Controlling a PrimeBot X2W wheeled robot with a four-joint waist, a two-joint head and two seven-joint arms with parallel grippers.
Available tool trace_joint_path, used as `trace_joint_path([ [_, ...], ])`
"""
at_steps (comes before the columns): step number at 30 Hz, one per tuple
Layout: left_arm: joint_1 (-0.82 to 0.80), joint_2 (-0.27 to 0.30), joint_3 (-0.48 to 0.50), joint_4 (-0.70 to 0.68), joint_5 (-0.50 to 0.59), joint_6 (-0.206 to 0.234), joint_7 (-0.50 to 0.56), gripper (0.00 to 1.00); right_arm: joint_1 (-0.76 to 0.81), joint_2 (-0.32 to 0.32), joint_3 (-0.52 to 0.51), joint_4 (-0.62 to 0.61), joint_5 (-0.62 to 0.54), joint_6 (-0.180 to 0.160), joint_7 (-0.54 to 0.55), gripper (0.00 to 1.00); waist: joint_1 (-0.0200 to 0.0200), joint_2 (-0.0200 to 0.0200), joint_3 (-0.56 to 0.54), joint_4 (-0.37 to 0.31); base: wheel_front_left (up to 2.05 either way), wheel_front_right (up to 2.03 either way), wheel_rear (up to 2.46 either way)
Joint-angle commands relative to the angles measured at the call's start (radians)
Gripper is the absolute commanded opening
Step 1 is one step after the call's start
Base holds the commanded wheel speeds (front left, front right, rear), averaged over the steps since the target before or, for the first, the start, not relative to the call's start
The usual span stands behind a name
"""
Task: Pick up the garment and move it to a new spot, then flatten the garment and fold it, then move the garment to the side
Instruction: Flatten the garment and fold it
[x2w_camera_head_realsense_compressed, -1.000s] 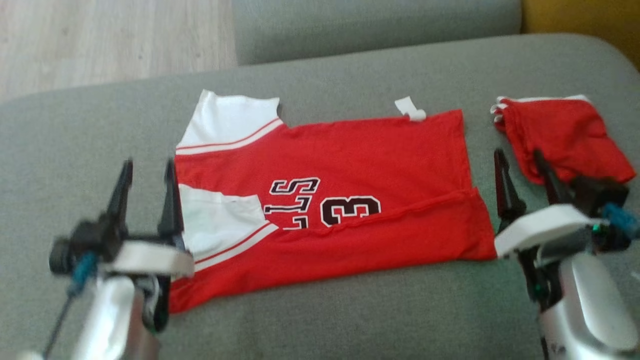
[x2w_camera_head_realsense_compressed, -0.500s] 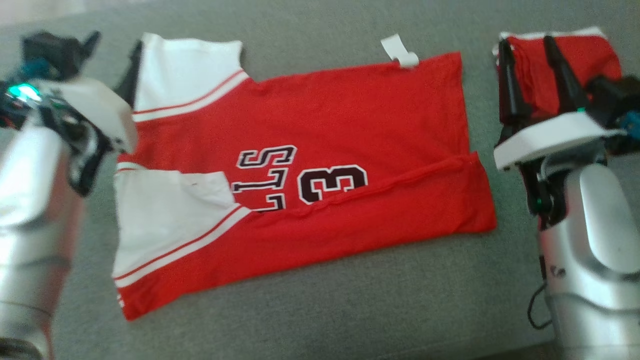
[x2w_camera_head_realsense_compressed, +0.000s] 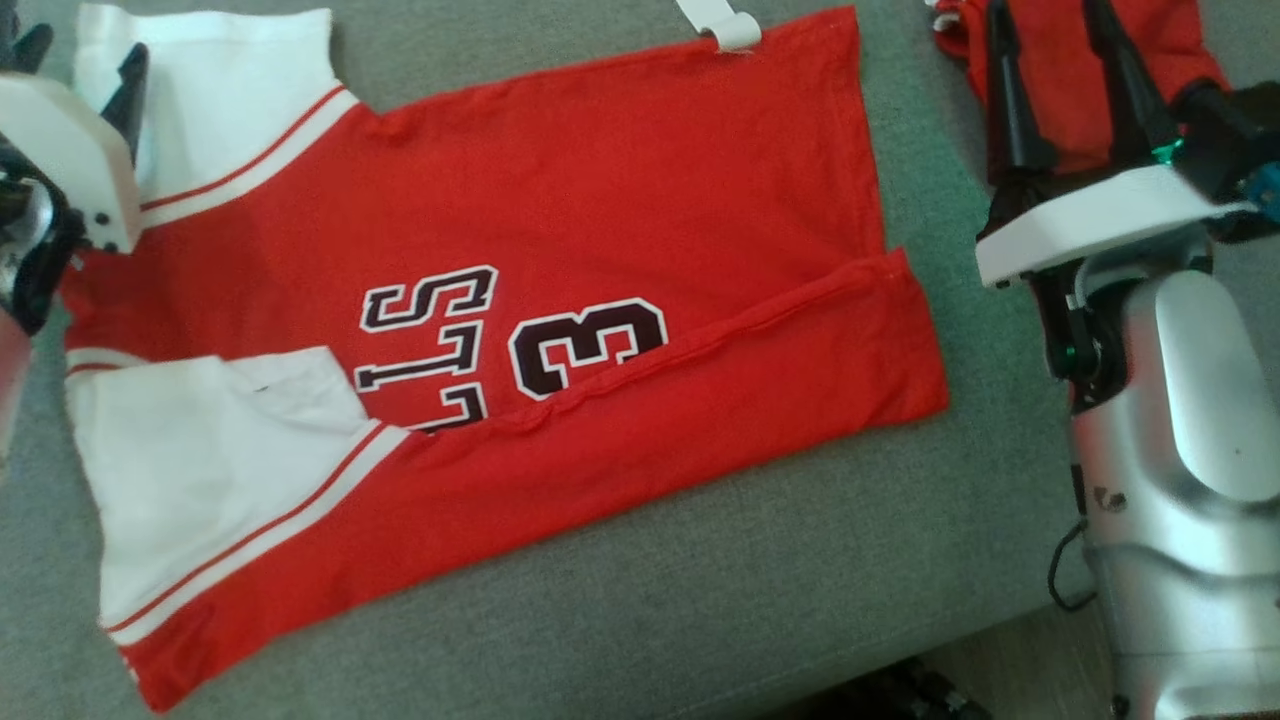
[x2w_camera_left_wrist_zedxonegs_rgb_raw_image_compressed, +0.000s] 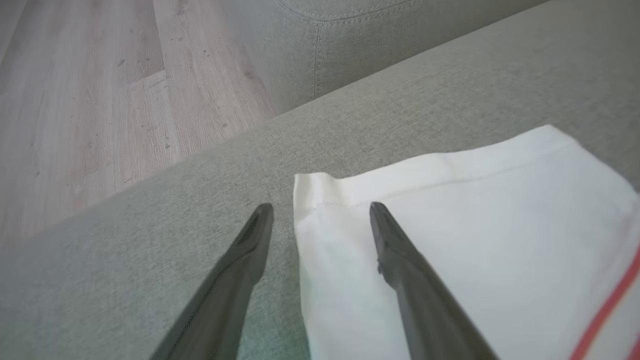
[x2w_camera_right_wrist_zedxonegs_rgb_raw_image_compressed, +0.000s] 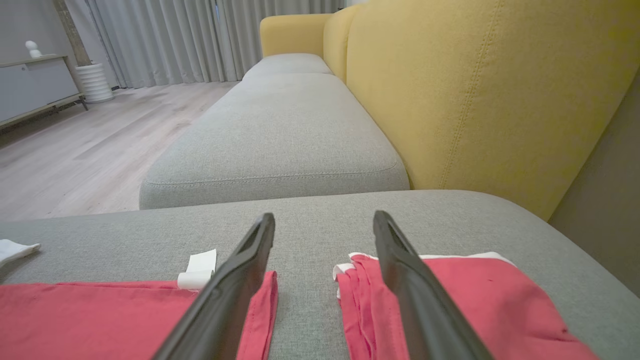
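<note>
1. Jaws of your left gripper (x2w_camera_left_wrist_zedxonegs_rgb_raw_image_compressed: 321, 207) stand wide apart and empty: two slim, dark, tapered prongs over the hemmed corner of a smooth white sleeve (x2w_camera_left_wrist_zedxonegs_rgb_raw_image_compressed: 475, 225).
2. Your garment (x2w_camera_head_realsense_compressed: 620, 200), a red jersey with black block lettering, lies flat on the grey woven cushion (x2w_camera_head_realsense_compressed: 700, 600). Its lower edge is folded up along a soft ridge.
3. Your right gripper (x2w_camera_head_realsense_compressed: 1045, 20), also spread wide and empty, hovers between the jersey's hem and a folded red bundle (x2w_camera_head_realsense_compressed: 1060, 90).
</note>
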Motion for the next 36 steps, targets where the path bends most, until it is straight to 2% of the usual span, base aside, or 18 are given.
trace_joint_path([
  [1,-0.054,0.060,0.018,-0.011,-0.008,0.002,-0.008,1.00,-0.027,0.014,0.019,-0.037,0.001,0.002,-0.011,1.00,-0.0002,0.0000,0.014,-0.013,0.00,0.00,0.00],
  [8,-0.089,0.060,-0.039,0.054,-0.064,0.002,0.017,1.00,-0.034,0.016,0.020,-0.045,-0.003,0.002,-0.012,1.00,-0.0002,0.0000,0.033,-0.029,0.00,0.00,0.00],
  [12,-0.089,0.046,-0.062,0.075,-0.135,0.002,0.076,1.00,-0.038,0.016,0.011,-0.053,-0.009,0.002,-0.007,1.00,-0.0002,0.0000,0.039,-0.029,0.00,0.00,0.00],
  [13,-0.088,0.040,-0.066,0.073,-0.161,0.002,0.095,0.82,-0.039,0.014,0.007,-0.056,-0.010,0.002,-0.005,1.00,-0.0002,0.0000,0.040,-0.027,0.00,0.00,0.00],
  [14,-0.087,0.037,-0.070,0.068,-0.183,0.002,0.108,0.16,-0.039,0.012,0.003,-0.058,-0.011,0.002,-0.003,1.00,-0.0002,0.0000,0.041,-0.024,0.00,0.00,0.00],
  [15,-0.086,0.035,-0.078,0.060,-0.200,0.002,0.115,0.00,-0.039,0.009,-0.002,-0.060,-0.013,0.002,-0.001,1.00,-0.0002,0.0000,0.041,-0.020,0.00,0.00,0.00],
  [20,-0.090,0.040,-0.097,0.033,-0.230,0.002,0.053,0.00,-0.036,-0.004,-0.017,-0.065,-0.016,0.002,0.007,1.00,-0.0002,0.0000,0.027,0.005,0.00,0.00,0.00],
  [27,-0.098,0.006,-0.111,-0.003,-0.223,0.002,-0.192,0.00,-0.034,-0.052,0.000,-0.037,0.030,0.002,0.049,1.00,-0.0002,0.0000,-0.034,0.079,0.00,0.00,0.00],
  [31,-0.076,-0.026,-0.150,-0.051,-0.200,0.002,-0.306,0.00,-0.035,-0.112,0.034,0.026,0.075,0.002,0.103,1.00,-0.0002,0.0000,-0.075,0.154,0.00,0.00,0.00],
  [36,-0.040,-0.039,-0.180,-0.110,-0.180,0.002,-0.364,0.00,-0.047,-0.159,0.074,0.127,0.124,0.002,0.153,1.00,-0.0002,0.0000,-0.098,0.215,0.00,0.00,0.00],
])
